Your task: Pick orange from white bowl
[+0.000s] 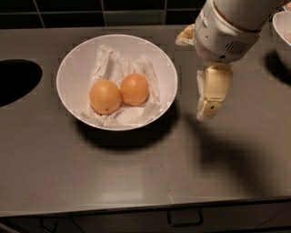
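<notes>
The white bowl (72, 61) sits on the grey counter at centre left, lined with crumpled white paper (113, 61). Two fruits lie in it, touching each other. The orange (134, 89) is the right one, with deeper reddish-orange skin. The left one (105, 96) is paler and has a small dark dot. My gripper (207, 107) hangs above the counter just right of the bowl's right rim, pointing down. It is apart from the bowl and from the orange and holds nothing. The white arm housing (227, 27) is above it at the upper right.
A dark round opening (16, 82) is in the counter at the far left. Part of a second white bowl (283, 36) shows at the right edge. A black tiled wall (91, 7) runs along the back. The counter's front edge (145, 205) has a drawer handle below it.
</notes>
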### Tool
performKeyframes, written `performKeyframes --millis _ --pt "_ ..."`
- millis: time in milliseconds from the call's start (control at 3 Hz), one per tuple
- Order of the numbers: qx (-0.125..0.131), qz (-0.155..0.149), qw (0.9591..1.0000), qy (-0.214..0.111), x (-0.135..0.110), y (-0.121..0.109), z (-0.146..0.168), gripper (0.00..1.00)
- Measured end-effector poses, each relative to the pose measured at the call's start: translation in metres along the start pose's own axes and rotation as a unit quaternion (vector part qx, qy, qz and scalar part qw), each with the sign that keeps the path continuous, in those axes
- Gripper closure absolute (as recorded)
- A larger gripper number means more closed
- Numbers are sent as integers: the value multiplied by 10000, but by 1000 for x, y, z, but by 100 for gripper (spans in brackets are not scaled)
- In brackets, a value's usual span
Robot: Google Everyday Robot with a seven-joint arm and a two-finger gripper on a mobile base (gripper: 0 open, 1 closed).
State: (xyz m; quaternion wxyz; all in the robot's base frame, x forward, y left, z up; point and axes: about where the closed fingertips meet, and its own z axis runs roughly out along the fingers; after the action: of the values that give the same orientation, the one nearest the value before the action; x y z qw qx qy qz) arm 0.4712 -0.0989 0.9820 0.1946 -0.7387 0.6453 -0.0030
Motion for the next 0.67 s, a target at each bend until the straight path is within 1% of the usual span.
performKeyframes --millis 333,667 --pt "7 -14 10000 -2 -1 -1 0 0" --pt "-212 -393 9990 -67 -20 -14 18 0"
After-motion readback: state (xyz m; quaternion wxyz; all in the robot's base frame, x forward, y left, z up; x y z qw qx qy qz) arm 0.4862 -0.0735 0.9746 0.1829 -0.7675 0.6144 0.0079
